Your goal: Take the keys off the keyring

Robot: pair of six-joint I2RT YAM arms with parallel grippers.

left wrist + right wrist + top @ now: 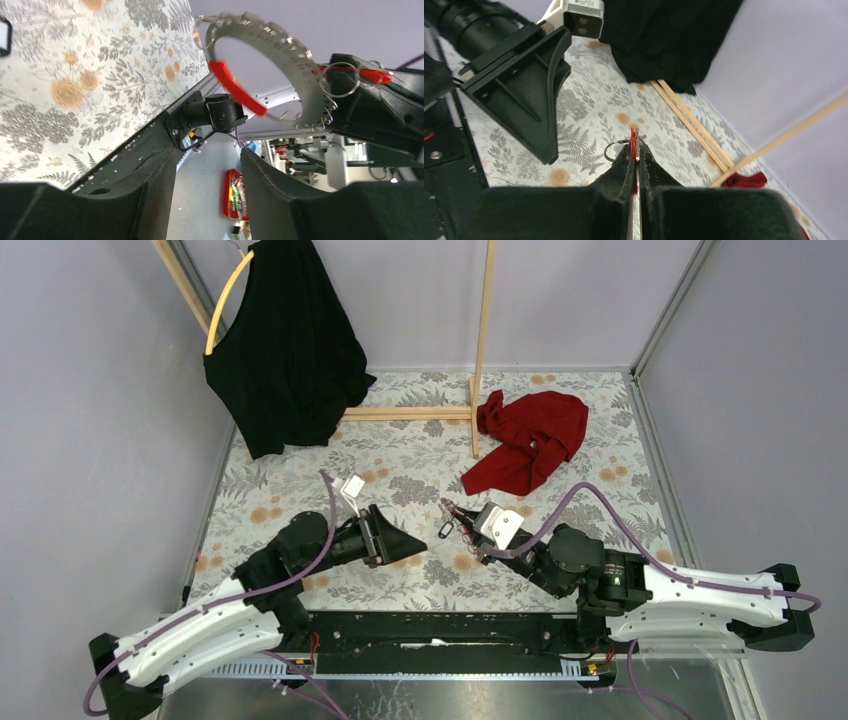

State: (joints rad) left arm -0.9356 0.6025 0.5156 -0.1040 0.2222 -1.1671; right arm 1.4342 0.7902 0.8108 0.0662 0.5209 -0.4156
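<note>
Over the middle of the bench [420, 585], the keyring [235, 86] is being clenched by the right gripper [636, 150], apparently steadied so the spread-open left gripper [207, 155] can strip the keys [445, 530].

We see both arms reaching to the middle of the flowered table [400, 470], the left gripper [405, 545] and the right gripper [470, 525] pointing at each other, with the keys [446, 529], one black-headed, between them. Behind, a red cloth [530, 435] lies beside a wooden stand [483, 340], and a black garment [290, 350] hangs on a yellow hanger [228, 300].
</note>
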